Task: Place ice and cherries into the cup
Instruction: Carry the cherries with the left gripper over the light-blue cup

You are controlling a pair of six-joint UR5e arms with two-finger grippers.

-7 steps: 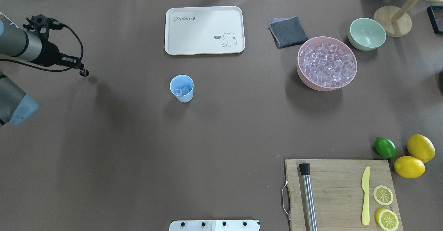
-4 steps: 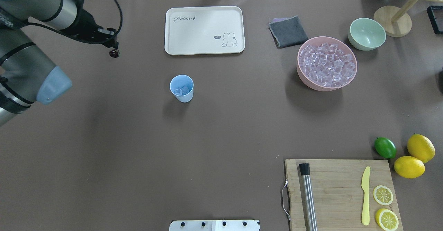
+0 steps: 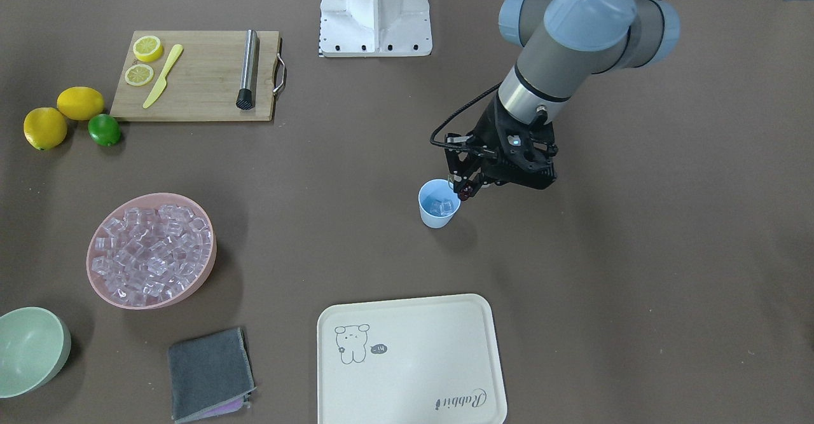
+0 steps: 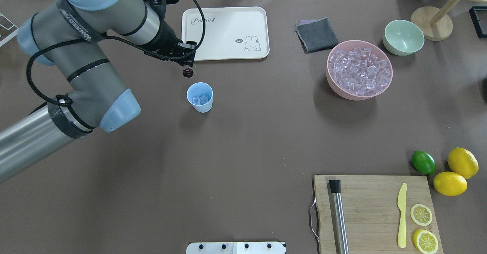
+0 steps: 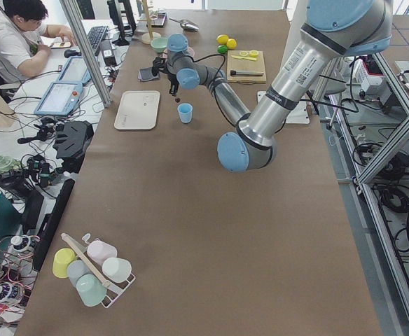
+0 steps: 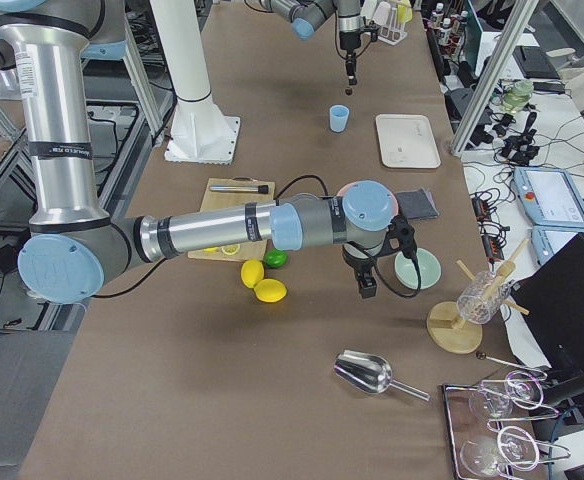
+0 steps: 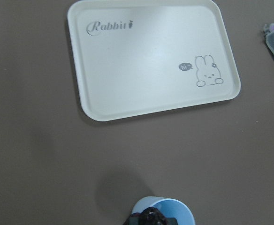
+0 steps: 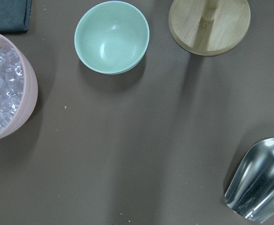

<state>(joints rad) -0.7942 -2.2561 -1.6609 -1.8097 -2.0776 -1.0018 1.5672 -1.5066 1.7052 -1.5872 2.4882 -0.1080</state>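
Dangling dark cherries [image 4: 187, 72] from my left gripper [image 4: 189, 63], clamped shut on them, I hover just beside the light-blue cup [image 4: 199, 103] holding ice cubes [image 4: 200, 99]; released off-centre, they could strike the rim and roll across the table [image 4: 243, 151].

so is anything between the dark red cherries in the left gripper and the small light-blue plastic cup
Nothing visible. The dark red cherries hang from the left gripper in the air, close to the rim of the small light-blue plastic cup; its open mouth holds only a few clear ice cubes.
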